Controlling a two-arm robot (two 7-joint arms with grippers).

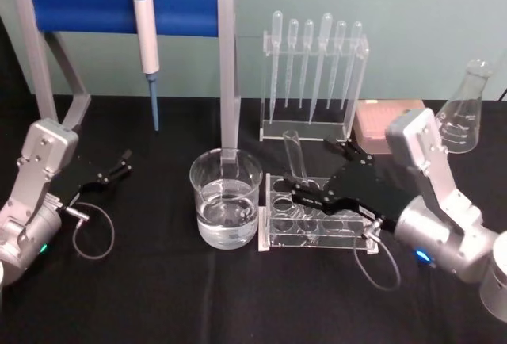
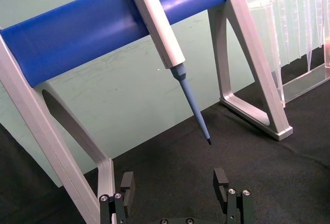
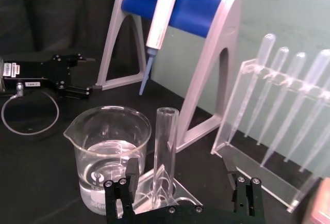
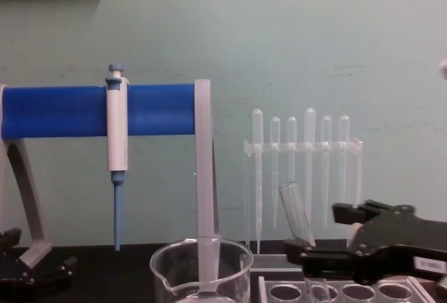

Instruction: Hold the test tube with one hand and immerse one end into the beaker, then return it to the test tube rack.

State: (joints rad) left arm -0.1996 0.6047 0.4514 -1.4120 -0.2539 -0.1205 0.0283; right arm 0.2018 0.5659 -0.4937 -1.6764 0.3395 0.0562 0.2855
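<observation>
The test tube [image 1: 295, 156] is a clear glass tube that leans in the clear rack [image 1: 317, 229], open rim up. My right gripper [image 1: 310, 171] is open and straddles it at mid-height. In the right wrist view the test tube [image 3: 165, 149] stands between the two fingers, nearer one of them, with a gap on each side. The beaker [image 1: 226, 199], wide and about two-thirds full of water, stands just left of the rack. In the chest view the right gripper [image 4: 321, 233] is level with the lower part of the tube [image 4: 296, 212]. My left gripper [image 1: 119, 166] rests open on the table at far left.
A white-and-blue pipettor [image 1: 146, 35] hangs on a blue-barred stand [image 1: 119, 7] behind the beaker. A rack of plastic pipettes [image 1: 315, 74] stands behind the tube rack. A pink box [image 1: 380, 122] and a conical flask [image 1: 463, 110] sit at back right. A cable loop [image 1: 93, 233] lies near the left arm.
</observation>
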